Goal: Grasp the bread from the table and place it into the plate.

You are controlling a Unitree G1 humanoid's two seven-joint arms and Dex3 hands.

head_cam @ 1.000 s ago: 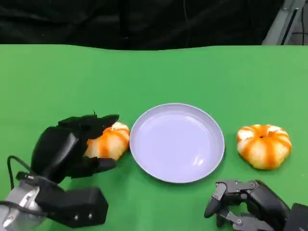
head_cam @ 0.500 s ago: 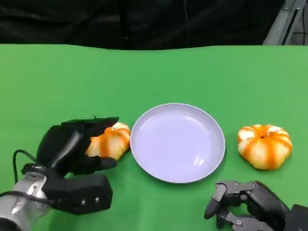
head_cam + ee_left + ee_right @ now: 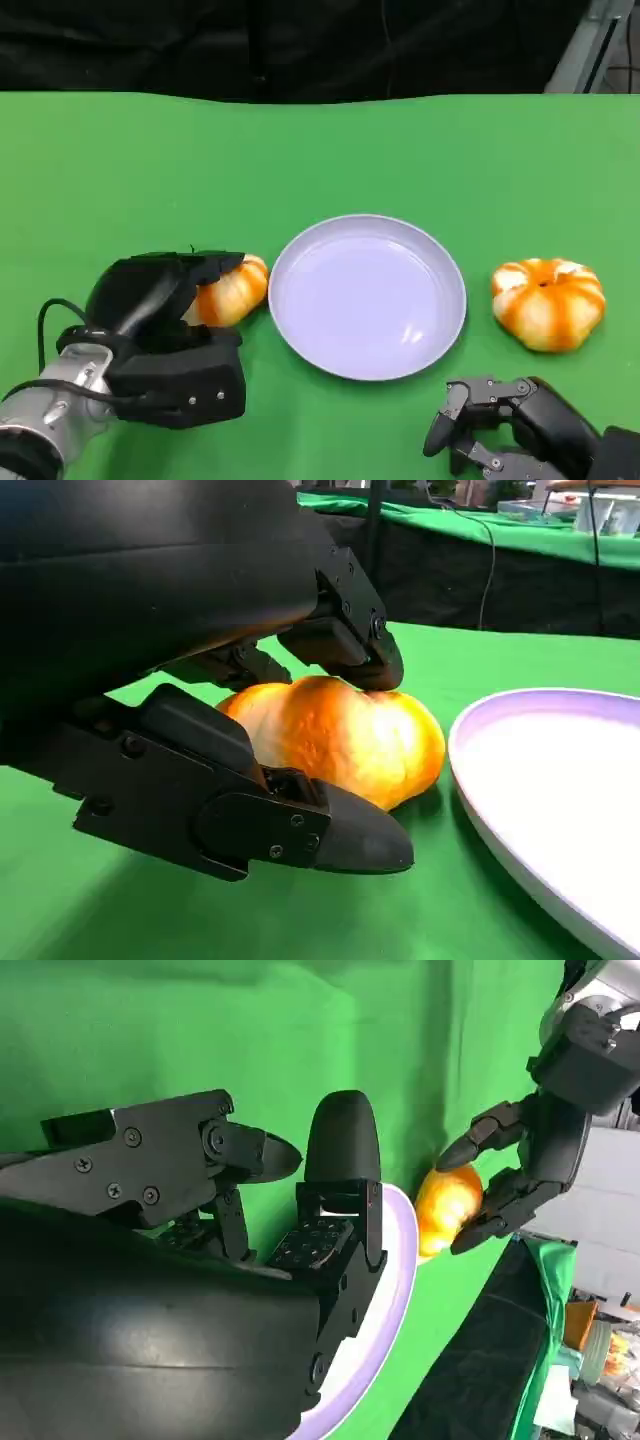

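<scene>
An orange-and-white striped bread [image 3: 235, 289] lies on the green table just left of the lilac plate [image 3: 367, 300]. My left hand [image 3: 160, 300] is open around it. In the left wrist view one finger is at the top of the bread [image 3: 345, 735] and the thumb lies along its near side. The bread still rests on the cloth. The right wrist view shows the same scene from across the table: left hand [image 3: 525, 1155], bread [image 3: 448, 1205], plate [image 3: 395, 1290]. My right hand [image 3: 500, 425] rests low at the front right, its fingers closed and holding nothing.
A second striped bread [image 3: 548, 303] sits on the table to the right of the plate. The green cloth ends at a black backdrop [image 3: 300, 45] at the far edge.
My left forearm has swung in toward the plate and the hand has settled lower, its fingers still open around the bread. The bread, the plate and my right hand have stayed put.
</scene>
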